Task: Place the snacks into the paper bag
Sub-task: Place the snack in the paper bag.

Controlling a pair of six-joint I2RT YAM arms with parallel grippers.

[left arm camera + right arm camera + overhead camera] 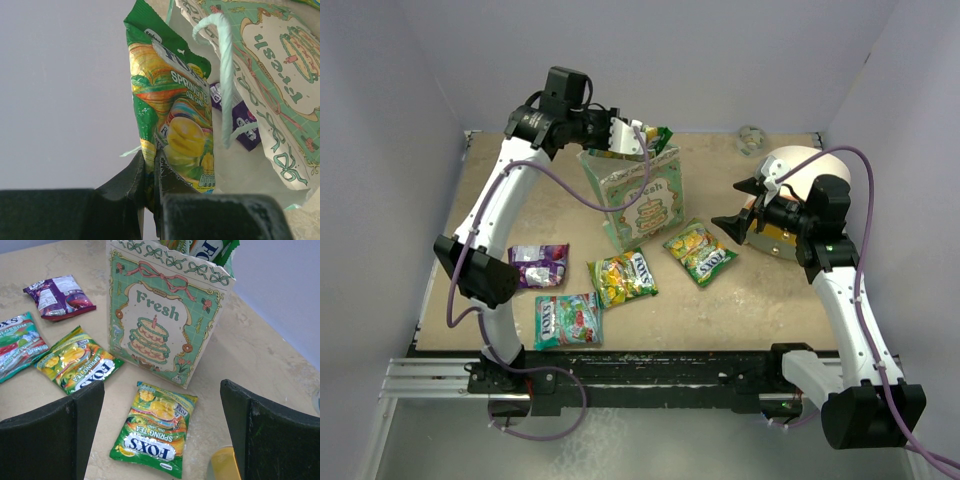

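Mint-green paper forms the paper bag (642, 205), which stands upright toward the far middle of the table (760, 310). Its cream panel, with the tiered cake and the word "Fresh", faces near. The mouth is open. In the right wrist view, packet tops (207, 249) poke out above the rim, one with blue-and-white lettering beside a green edge.

The left gripper (638, 140) reaches in from the far left and is clamped on a yellow-green packet (658, 137), holding it at the far rim of the bag's mouth. In the left wrist view the fingers pinch the packet's lower edge, and the packet rises beside a pale string handle (225, 75). Past that handle a bit of purple wrapper (235, 120) shows, but it is unclear whether it lies inside the bag.

Four snacks lie flat on the table on the near side of the bag:
- A purple packet (538, 265) is furthest left.
- A teal-and-red packet (567, 320) lies nearer than the purple one.
- A second yellow-green one (623, 277) lies just near the bag's foot.
- A third (700, 252) lies to the bag's near right.

The right gripper (738, 205) hovers to the right of the bag with its jaws wide apart and nothing between them. A large cream-and-orange cylinder (800, 160) sits close behind it on the right.
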